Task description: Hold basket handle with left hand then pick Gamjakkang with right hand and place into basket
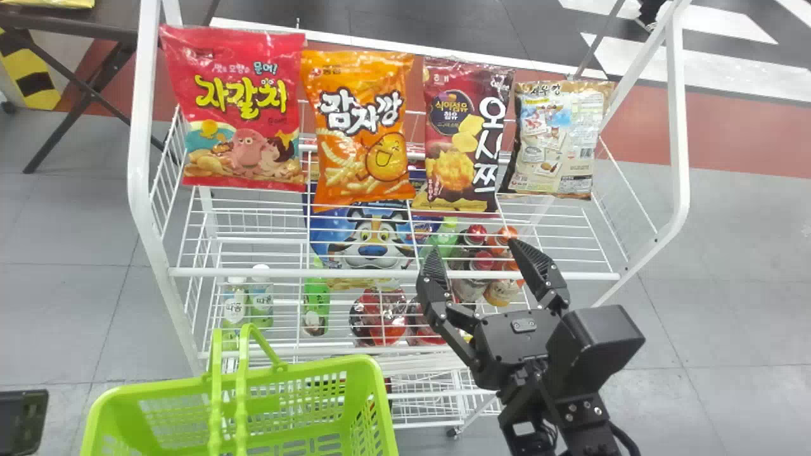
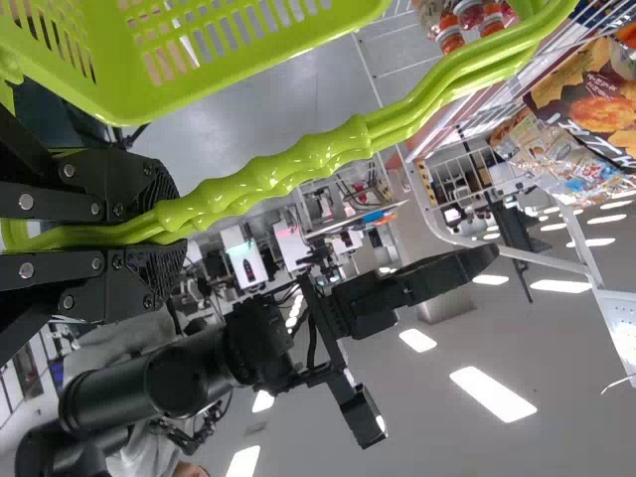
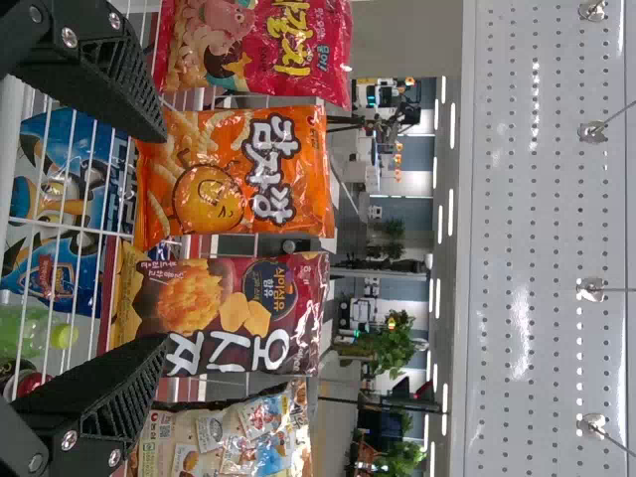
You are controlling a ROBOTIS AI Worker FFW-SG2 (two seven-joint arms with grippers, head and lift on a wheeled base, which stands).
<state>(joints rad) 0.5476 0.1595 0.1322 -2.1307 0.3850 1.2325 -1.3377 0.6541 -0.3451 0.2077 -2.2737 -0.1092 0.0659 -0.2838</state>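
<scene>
Head view, nearest first: one lime-green plastic shopping basket (image 1: 374, 373), perforated walls, slotted floor, its paired handles (image 1: 239, 392) upright. Left gripper (image 2: 169, 232), in the left wrist view: fingers pinching those handles together at the ribbed grip. Right gripper (image 1: 475, 249): fingers spread wide, nothing between them, held above the near rail of a white wire rack (image 1: 253, 273), apart from the bags.

Rack, lower level, seen through the wires: two pale-labelled bottles (image 1: 247, 301), a green bottle (image 1: 317, 304), red-wrapped packs (image 1: 380, 316), a group of red- and orange-capped bottles (image 1: 491, 253), a blue tiger-mascot bag (image 1: 374, 237).

Rack, upper level, four snack bags standing in a row, left to right: red octopus bag (image 1: 244, 114); orange Gamjakkang bag (image 1: 364, 126) (the one with the grinning potato); maroon potato-chip bag (image 1: 466, 133); beige bag (image 1: 557, 142), printed back outward.

Beyond, far left: dark folding-legged table (image 1: 70, 31).
</scene>
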